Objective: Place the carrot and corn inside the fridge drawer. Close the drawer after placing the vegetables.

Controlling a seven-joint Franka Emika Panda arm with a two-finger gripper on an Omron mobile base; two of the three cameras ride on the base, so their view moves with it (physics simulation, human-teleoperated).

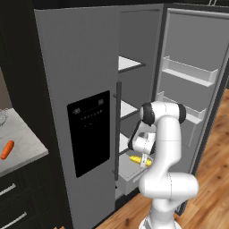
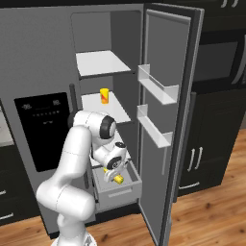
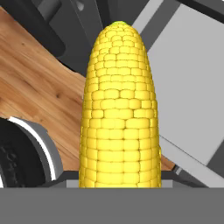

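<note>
Gripper point(image 2: 114, 174) pinching corn point(image 1: 137, 159) over the open fridge drawer point(image 2: 126, 191), inside its front wall. Carrot point(image 1: 6, 150) on counter point(image 1: 27, 145), near front edge.

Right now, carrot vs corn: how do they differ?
The corn is yellow; the carrot is orange. The corn is held in the gripper over the open fridge drawer; the carrot lies loose on the pale counter left of the fridge. The corn's surface is kernelled in the hand view; the carrot looks smooth. Both are small, elongated vegetables, neither resting in the drawer yet.
</note>
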